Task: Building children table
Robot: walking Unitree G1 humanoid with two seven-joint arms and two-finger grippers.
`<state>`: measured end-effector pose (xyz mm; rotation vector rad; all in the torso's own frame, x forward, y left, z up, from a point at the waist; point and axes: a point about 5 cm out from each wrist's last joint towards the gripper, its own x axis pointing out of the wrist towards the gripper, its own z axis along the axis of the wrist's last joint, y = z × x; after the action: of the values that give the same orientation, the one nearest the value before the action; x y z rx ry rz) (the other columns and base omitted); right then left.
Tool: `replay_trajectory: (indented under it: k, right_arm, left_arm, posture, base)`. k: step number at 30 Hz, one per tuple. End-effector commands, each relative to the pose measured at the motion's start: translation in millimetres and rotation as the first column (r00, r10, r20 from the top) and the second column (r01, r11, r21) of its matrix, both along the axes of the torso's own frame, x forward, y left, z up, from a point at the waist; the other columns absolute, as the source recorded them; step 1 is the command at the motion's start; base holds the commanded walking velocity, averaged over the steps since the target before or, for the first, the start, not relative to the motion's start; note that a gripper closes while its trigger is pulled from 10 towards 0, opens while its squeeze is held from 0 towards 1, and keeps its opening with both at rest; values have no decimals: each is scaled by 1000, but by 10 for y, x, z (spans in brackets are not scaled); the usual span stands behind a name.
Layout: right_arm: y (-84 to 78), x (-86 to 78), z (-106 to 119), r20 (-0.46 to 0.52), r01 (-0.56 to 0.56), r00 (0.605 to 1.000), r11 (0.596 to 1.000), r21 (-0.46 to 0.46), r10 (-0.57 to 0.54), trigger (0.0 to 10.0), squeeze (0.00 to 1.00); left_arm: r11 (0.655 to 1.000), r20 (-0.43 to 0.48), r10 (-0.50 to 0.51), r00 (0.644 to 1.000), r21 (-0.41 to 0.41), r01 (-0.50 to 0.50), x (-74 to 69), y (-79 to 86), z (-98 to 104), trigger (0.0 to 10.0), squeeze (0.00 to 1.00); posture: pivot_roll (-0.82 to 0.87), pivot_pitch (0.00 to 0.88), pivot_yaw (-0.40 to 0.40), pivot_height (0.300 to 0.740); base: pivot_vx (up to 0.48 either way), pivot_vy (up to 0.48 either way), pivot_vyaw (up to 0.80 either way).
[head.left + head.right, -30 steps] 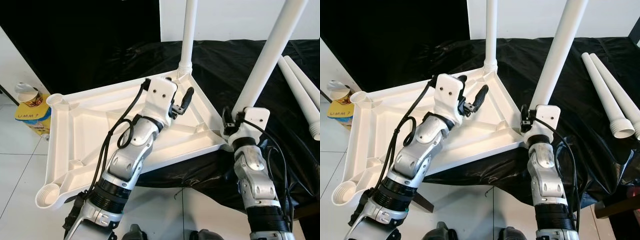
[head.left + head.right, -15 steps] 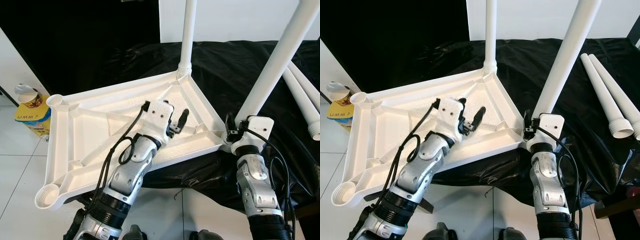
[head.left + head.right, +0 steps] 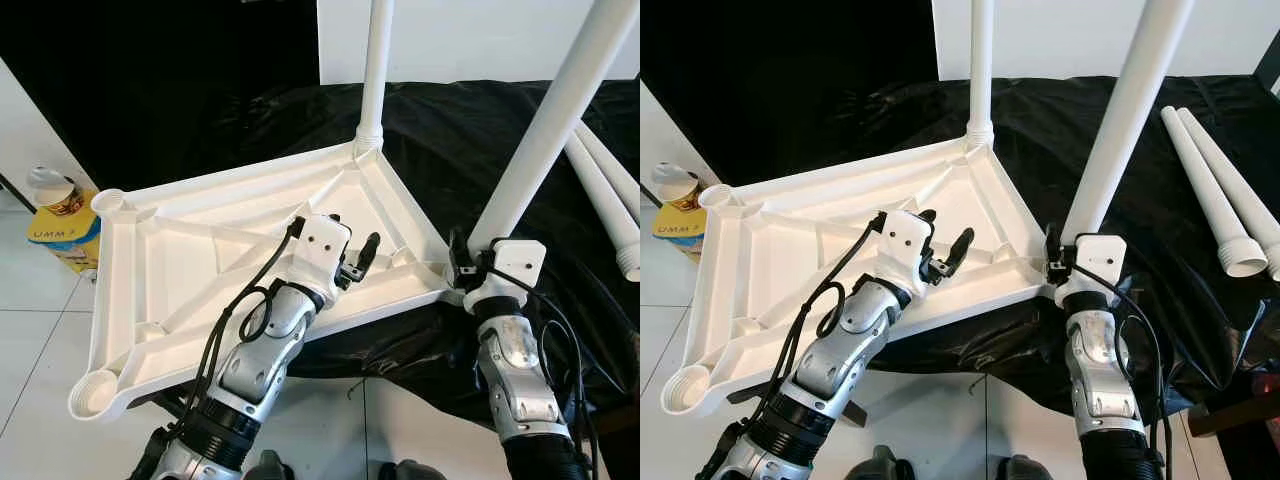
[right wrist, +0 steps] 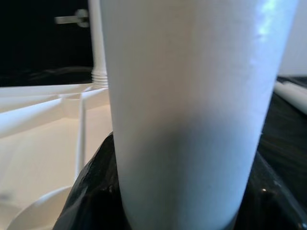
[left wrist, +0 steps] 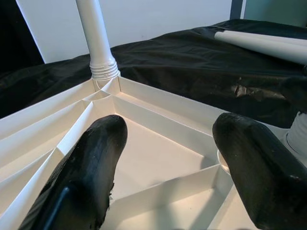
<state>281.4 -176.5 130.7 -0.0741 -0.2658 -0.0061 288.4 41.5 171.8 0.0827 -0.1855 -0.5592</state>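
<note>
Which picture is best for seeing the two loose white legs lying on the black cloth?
The right eye view: one loose leg lies there whole, the other nearly so. The left eye view cuts them at its edge, and the left wrist view catches a stretch of them.

Open room lies over the inverted tabletop [image 3: 180,290] between its ribs, toward its left edge. The left gripper [image 3: 355,262], fingers apart, hangs above the panel near the right edge. Obstacles: an upright leg [image 3: 375,70] at the far corner; a second leg [image 3: 545,125], clasped by the right gripper [image 3: 462,262], at the right corner; loose legs [image 3: 1220,195] on the cloth's right edge.
</note>
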Motion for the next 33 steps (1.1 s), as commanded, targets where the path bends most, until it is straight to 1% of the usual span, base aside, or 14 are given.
replay_trajectory:
  k: [1, 6, 10, 13, 14, 19, 21, 23, 27, 30, 31, 33]
  right_arm:
    - [22, -62, -256, -104, -43, 994, 999, -28, 40, 10000, 0]
    - [12, -79, -293, -103, -65, 993, 997, -39, 61, 10000, 0]
    - [11, -89, -366, -109, -92, 990, 994, -54, 85, 10000, 0]
    - [39, -82, -373, -100, -114, 989, 991, -73, 107, 10000, 0]
    - [60, -73, -381, -87, -135, 988, 986, -97, 126, 10000, 0]
    - [74, -76, -403, -79, -157, 986, 981, -117, 149, 10000, 0]
    - [76, -92, -400, -53, -172, 985, 973, -151, 166, 10000, 0]
    - [68, -98, -407, -46, -169, 985, 972, -164, 164, 10000, 0]
    - [38, -100, -434, -44, -160, 987, 975, -155, 155, 10000, 0]
    - [9, -97, -454, -42, -142, 990, 981, -132, 138, 10000, 0]
    - [1, -95, -463, -41, -133, 991, 984, -117, 129, 10000, 0]
    - [-15, -84, -494, -53, -121, 992, 991, -59, 118, 10000, 0]
  left_arm:
    - [994, 8, -106, 994, 34, 106, -49, -36, -12, 10000, 0]
    - [994, 12, -107, 994, 34, 107, -39, -31, 2, 10000, 0]
    - [994, 19, -106, 994, 34, 106, -29, -29, 22, 10000, 0]
    - [994, 22, -109, 994, 34, 108, -30, -31, 29, 10000, 0]
    - [993, 26, -113, 993, 37, 112, -28, -34, 33, 10000, 0]
    - [993, 31, -115, 993, 37, 113, -26, -38, 42, 10000, 0]
    - [993, 34, -116, 993, 37, 115, -28, -40, 49, 10000, 0]
    - [993, 35, -116, 993, 37, 115, -30, -40, 51, 10000, 0]
    - [993, 36, -117, 993, 37, 115, -34, -36, 55, 10000, 0]
    - [993, 37, -117, 992, 38, 115, -39, -32, 60, 10000, 0]
    - [993, 38, -117, 992, 38, 116, -42, -31, 61, 10000, 0]
    - [992, 39, -118, 992, 40, 117, -44, -28, 63, 10000, 0]
  posture:
    - [21, 111, 38, 740]
    - [23, 108, 37, 740]
    - [26, 104, 40, 740]
    - [24, 104, 42, 740]
    - [24, 104, 45, 740]
    - [26, 104, 46, 740]
    - [28, 104, 47, 740]
    - [30, 105, 48, 740]
    - [32, 105, 49, 740]
    - [35, 107, 52, 740]
    - [36, 108, 55, 740]
    - [36, 108, 57, 740]
  base:
    - [0, 0, 0]
    - [0, 0, 0]
    - [0, 0, 0]
    - [0, 0, 0]
    - [0, 0, 0]
    - [0, 0, 0]
    - [0, 0, 0]
    - [0, 0, 0]
    - [0, 0, 0]
    - [0, 0, 0]
    - [0, 0, 0]
    - [0, 0, 0]
